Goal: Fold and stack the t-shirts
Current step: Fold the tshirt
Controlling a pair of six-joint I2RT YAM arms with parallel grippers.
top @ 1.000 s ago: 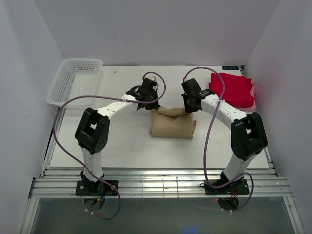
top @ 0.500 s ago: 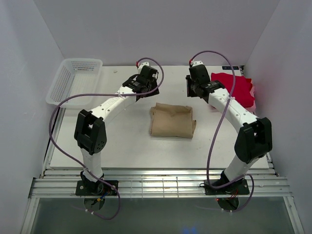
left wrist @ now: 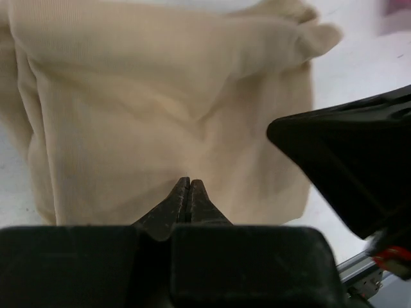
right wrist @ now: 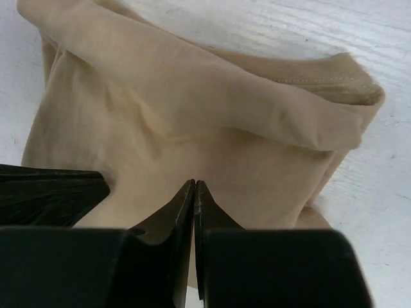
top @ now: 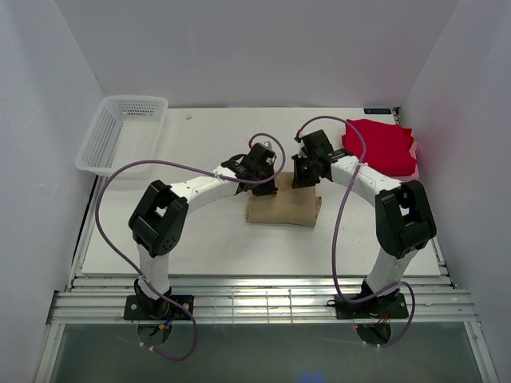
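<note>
The tan-beige t-shirt lies folded in a small bundle at the table's middle; it fills the left wrist view and the right wrist view. The red t-shirt lies folded at the back right. My left gripper is shut and empty, over the tan shirt's middle. My right gripper is shut and empty, over the shirt's middle. The two grippers sit close together.
A white mesh basket stands at the back left, partly over the table's edge. White walls enclose the table on three sides. A pink layer shows under the red shirt's near edge.
Both grippers had risen and moved back from the tan shirt; now they have come down and forward again over its middle, closer together.
</note>
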